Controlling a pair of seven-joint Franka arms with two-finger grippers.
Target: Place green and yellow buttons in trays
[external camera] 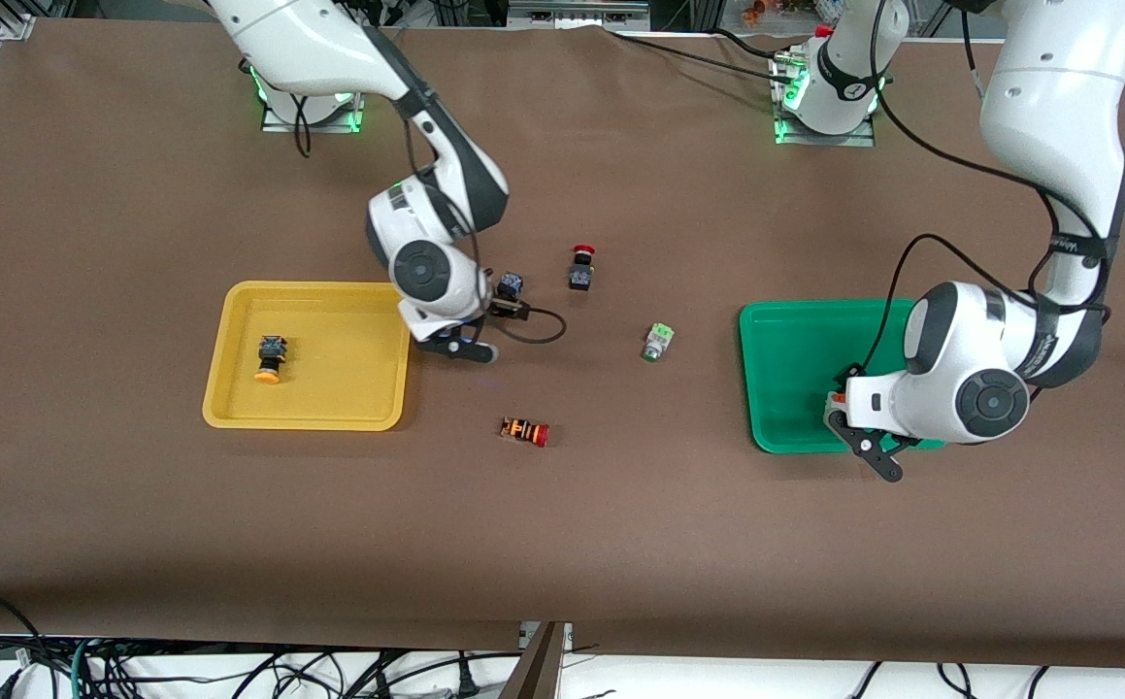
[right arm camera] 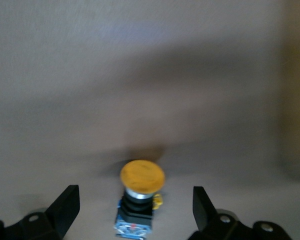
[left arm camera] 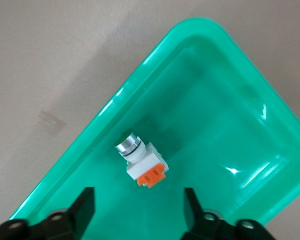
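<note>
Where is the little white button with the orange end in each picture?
Front view: not visible; the left arm covers that part of the shallow green plastic tray.
Left wrist view: silver-white button with orange end lies in the green tray, ahead of the open left gripper.
Right wrist view: not in it.
Shared landmark: the green tray.

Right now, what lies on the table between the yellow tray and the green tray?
In the front view, between the yellow tray and green tray lie the silver-white green-ended button, red-capped black button and striped red-tipped button; the right gripper hovers there.
</note>
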